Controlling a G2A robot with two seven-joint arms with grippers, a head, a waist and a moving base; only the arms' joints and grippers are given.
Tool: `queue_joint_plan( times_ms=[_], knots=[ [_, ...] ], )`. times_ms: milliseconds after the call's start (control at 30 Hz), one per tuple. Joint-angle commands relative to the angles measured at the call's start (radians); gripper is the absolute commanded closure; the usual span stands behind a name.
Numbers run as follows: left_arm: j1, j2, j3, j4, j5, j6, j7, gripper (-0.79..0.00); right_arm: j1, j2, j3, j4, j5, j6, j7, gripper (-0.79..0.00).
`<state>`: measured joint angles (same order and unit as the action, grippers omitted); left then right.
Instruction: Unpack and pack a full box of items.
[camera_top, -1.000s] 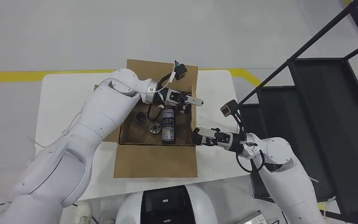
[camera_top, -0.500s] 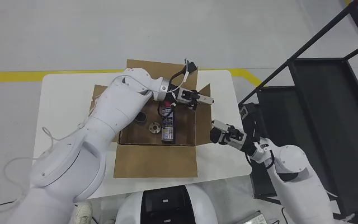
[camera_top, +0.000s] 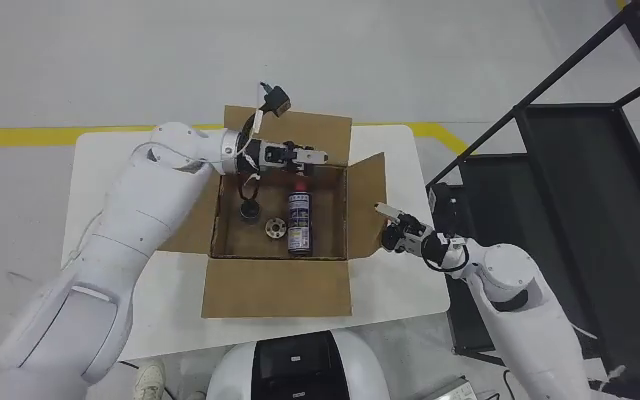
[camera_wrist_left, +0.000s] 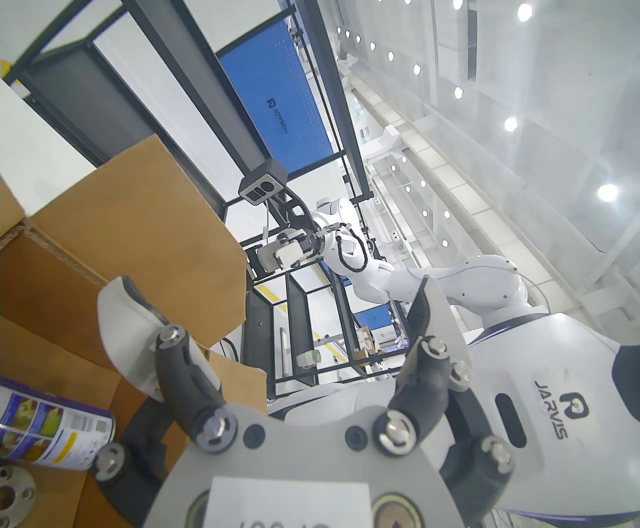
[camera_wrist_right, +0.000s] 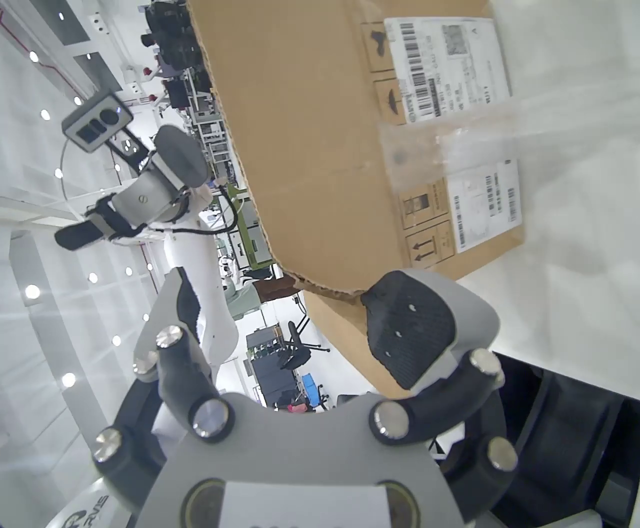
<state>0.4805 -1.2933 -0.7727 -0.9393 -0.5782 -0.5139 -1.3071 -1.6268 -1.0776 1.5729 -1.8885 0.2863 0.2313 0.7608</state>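
- Left gripper (camera_top: 303, 157) is open and has nothing in it. It hangs over the far edge of the box (camera_top: 278, 288), a little above the middle of the top view.
- Right gripper (camera_top: 388, 222) is open too and holds nothing. It sits right of the middle, just beside the right flap (camera_top: 368, 195) of the box.
- Seen from the right wrist, a corner of that flap pokes in between the two fingers (camera_wrist_right: 410, 320), close to the dark pad.
- The box is open and stands in the middle of the white counter (camera_top: 390, 150).
- Inside it, a can (camera_top: 298, 220) lies on its side.
- A round black thing (camera_top: 248, 210) and a small metal ring (camera_top: 272, 230) lie just left of the can.
- A black rack (camera_top: 560, 200) stands at the right side of the frame.
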Motion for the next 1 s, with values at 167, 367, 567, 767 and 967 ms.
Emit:
queue_joint_plan(
  times_ms=[167,367,567,767,967],
  knots=[
    [0.115,0.075,-0.08,-0.139,0.048,0.065,-0.064,-0.785,-0.036,0.0,0.037,-0.061,0.029,-0.103,-0.032,-0.785],
    [0.12,0.079,-0.074,-0.13,0.028,0.062,-0.061,-0.785,-0.125,0.003,0.103,-0.177,0.064,-0.204,-0.02,-0.785],
    [0.11,0.075,-0.059,-0.105,-0.002,0.057,-0.056,-0.785,-0.11,0.006,0.075,-0.258,0.019,-0.205,0.009,-0.785],
    [0.106,0.07,-0.047,-0.063,-0.053,0.056,-0.055,-0.785,0.024,0.009,-0.048,-0.312,-0.098,-0.095,0.045,-0.785],
    [0.056,0.04,-0.019,0.118,-0.049,0.013,0.003,-0.785,0.168,0.001,-0.207,-0.276,-0.153,-0.015,0.04,-0.785]
  ],
)
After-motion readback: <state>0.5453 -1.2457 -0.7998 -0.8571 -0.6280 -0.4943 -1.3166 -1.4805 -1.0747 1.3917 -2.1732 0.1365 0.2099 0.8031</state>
